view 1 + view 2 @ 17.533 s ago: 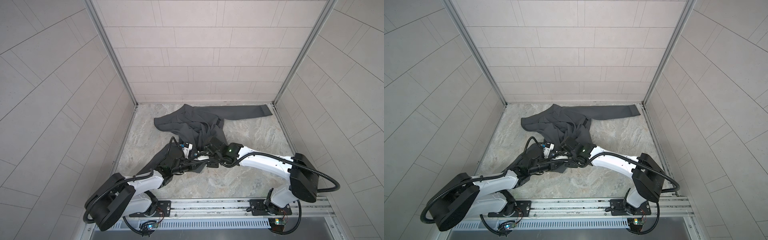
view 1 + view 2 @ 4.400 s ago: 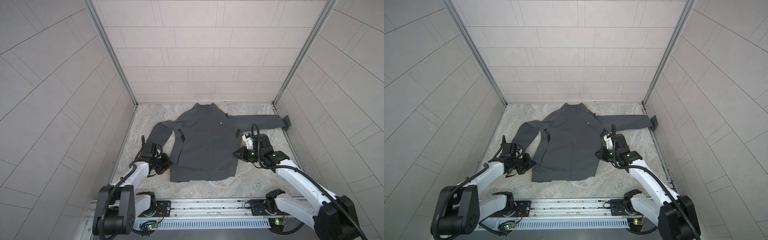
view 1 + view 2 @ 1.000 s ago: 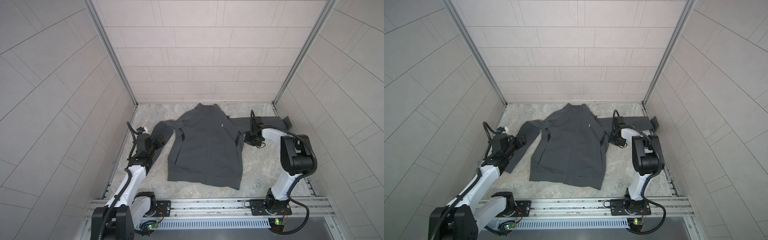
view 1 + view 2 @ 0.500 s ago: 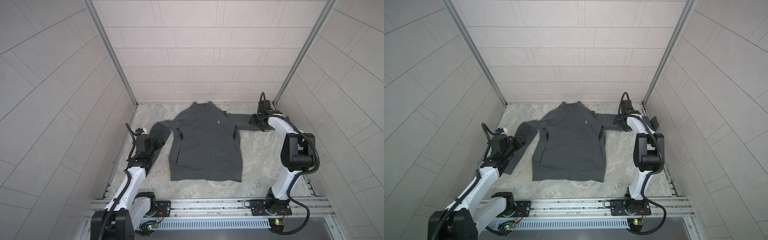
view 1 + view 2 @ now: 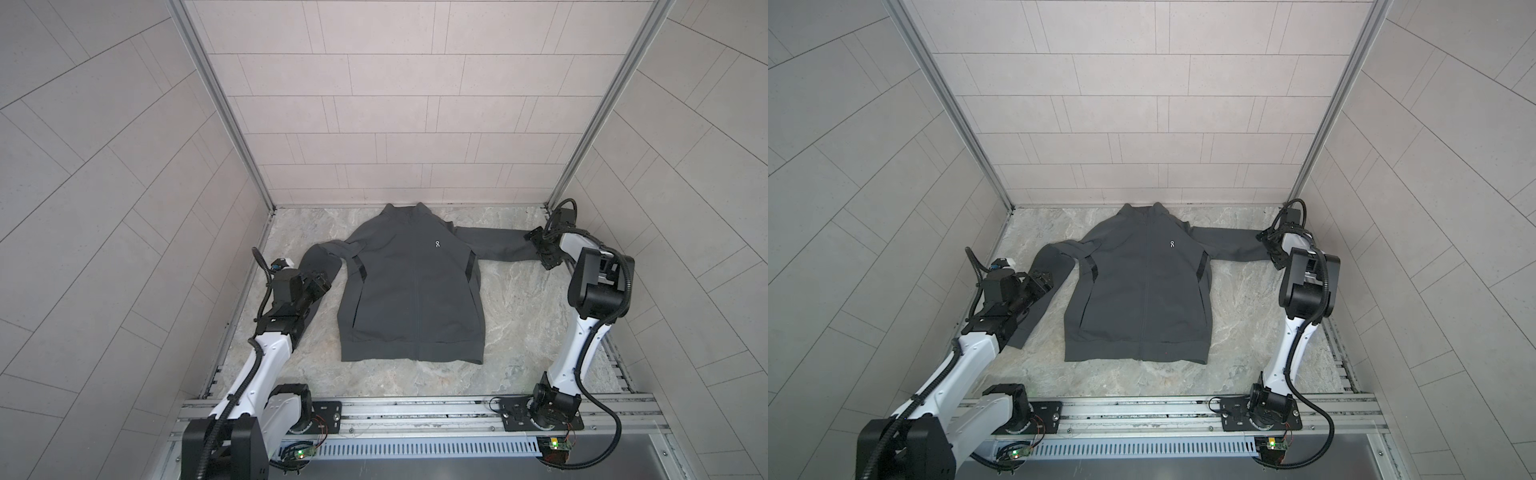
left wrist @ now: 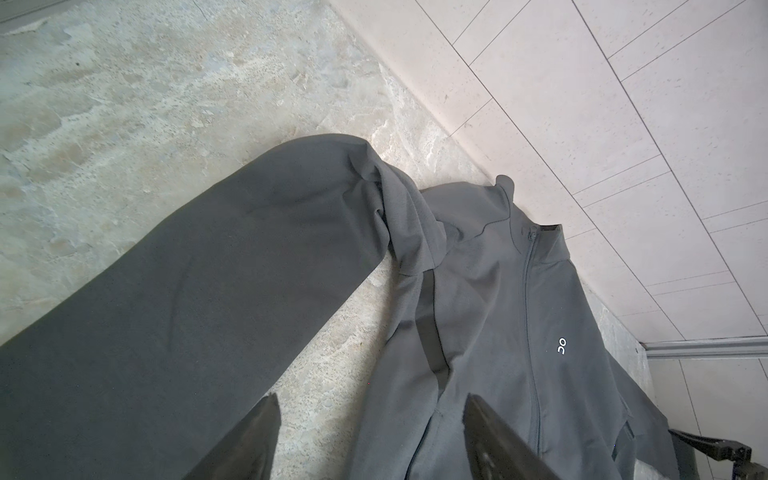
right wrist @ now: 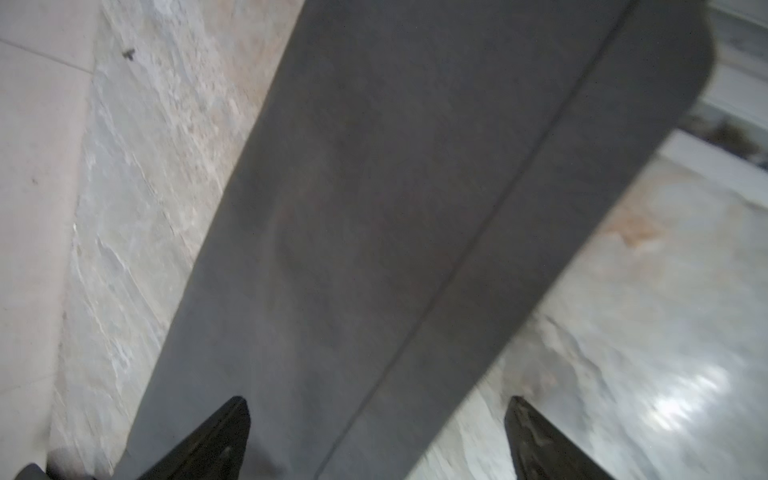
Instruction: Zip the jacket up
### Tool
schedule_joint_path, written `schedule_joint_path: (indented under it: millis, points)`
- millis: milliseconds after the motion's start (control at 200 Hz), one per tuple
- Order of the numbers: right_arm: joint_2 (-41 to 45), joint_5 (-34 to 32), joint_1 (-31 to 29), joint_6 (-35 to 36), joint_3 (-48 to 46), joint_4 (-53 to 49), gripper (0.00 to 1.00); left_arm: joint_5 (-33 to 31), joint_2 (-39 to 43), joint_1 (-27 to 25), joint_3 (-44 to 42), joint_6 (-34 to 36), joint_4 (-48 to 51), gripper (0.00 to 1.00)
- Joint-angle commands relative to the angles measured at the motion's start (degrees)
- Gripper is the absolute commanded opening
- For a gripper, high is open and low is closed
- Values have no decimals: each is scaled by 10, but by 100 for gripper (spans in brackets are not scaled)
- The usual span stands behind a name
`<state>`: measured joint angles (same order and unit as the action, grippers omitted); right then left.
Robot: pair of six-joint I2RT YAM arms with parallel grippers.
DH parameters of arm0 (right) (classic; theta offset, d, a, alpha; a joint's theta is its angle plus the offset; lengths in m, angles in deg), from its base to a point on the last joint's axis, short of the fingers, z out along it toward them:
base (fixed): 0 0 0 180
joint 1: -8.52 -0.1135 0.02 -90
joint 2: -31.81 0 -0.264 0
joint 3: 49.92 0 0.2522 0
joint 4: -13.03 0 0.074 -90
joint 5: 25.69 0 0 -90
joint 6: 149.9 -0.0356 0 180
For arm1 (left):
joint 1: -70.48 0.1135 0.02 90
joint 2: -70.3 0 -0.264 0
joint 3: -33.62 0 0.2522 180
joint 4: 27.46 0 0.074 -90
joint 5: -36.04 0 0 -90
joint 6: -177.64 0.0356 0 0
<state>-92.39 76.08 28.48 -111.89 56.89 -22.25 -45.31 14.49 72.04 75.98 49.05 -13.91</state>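
The dark grey jacket (image 5: 411, 291) (image 5: 1142, 291) lies flat, front up, mid-floor in both top views, its sleeves spread to either side. In the left wrist view its zipper (image 6: 528, 291) runs shut up to the collar, beside the white logo (image 6: 561, 345). My left gripper (image 5: 322, 284) (image 5: 1044, 279) (image 6: 370, 401) hovers open over the left sleeve, holding nothing. Near the back right corner, my right gripper (image 5: 540, 250) (image 5: 1271, 250) (image 7: 378, 405) stands open above the end of the right sleeve (image 7: 395, 187), with its fingers on either side of the cloth.
Tiled walls close in the marble floor (image 5: 519, 316) on three sides. The right wall and corner post (image 5: 557, 195) stand close behind the right gripper. A metal rail (image 5: 415, 409) with both arm bases runs along the front edge.
My right gripper carried the right sleeve outward toward the back right corner, then opened and let it go. The jacket body straightened. The left arm moved out to the left sleeve.
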Motion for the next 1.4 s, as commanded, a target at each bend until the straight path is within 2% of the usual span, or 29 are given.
schedule_joint_path:
  millis: [0, 45, 70, 120, 140, 155, 220, 360, 500, 565, 661, 726, 746, 776, 796, 821, 911, 996, 1096, 1231, 1326, 1396]
  points:
    - [-64, 22, -1, -21, 33, 2, 80, -13, 9, -3, 16, 9, 21, 75]
    - [-83, 29, -3, -11, 55, 1, 71, -14, 10, -4, 17, 11, 26, 75]
    - [-90, 28, -5, -5, 63, -1, 60, -17, 11, -4, 17, 11, 30, 75]
    - [-93, 25, -9, 5, 67, -3, 14, -20, 14, -4, 16, 11, 34, 75]
    - [-89, 22, -11, 7, 63, -2, 3, -21, 16, -5, 16, 11, 36, 75]
    - [-86, 20, -12, 8, 58, 0, 0, -23, 17, -5, 16, 11, 36, 75]
    - [-53, 13, -19, 12, 13, 25, 0, -28, 21, -5, 14, 11, 38, 75]
    - [95, -45, -60, -11, -171, 122, 0, -38, 20, -6, 12, 4, 29, 75]
    - [268, -182, -165, -97, -350, 199, 0, -34, 11, -9, 10, 2, 7, 74]
    - [323, -289, -237, -155, -400, 203, 0, -30, 10, -10, 10, 4, 4, 74]
    - [347, -423, -335, -215, -417, 198, 0, -26, 17, -10, 6, 3, 4, 74]
    - [323, -444, -371, -228, -382, 171, 0, -26, 24, -11, -1, 2, 2, 74]
    - [312, -435, -374, -228, -364, 155, 6, -27, 26, -10, -3, 1, 2, 74]
    - [296, -413, -375, -227, -333, 122, 23, -27, 28, -10, -6, 1, 1, 74]
    - [288, -401, -375, -220, -314, 101, 35, -26, 28, -10, -7, 1, -1, 74]
    - [282, -389, -375, -211, -293, 78, 44, -25, 29, -10, -9, 0, -2, 74]
    - [290, -377, -376, -167, -246, -1, 54, -25, 30, -9, -14, 0, -5, 75]
    - [329, -393, -373, -116, -237, -49, 57, -25, 24, -11, -21, 0, -20, 75]
    - [391, -383, -356, -50, -252, -76, 57, -28, 12, -10, -19, 9, -33, 75]
    - [496, -404, -315, 29, -308, -101, 58, -46, 0, -11, -3, 62, -25, 75]
    - [590, -471, -299, 154, -429, -6, 59, -102, -9, -10, -17, 100, -45, 75]
    - [656, -470, -292, 281, -536, 117, 60, -139, -9, -10, -32, 135, -65, 74]
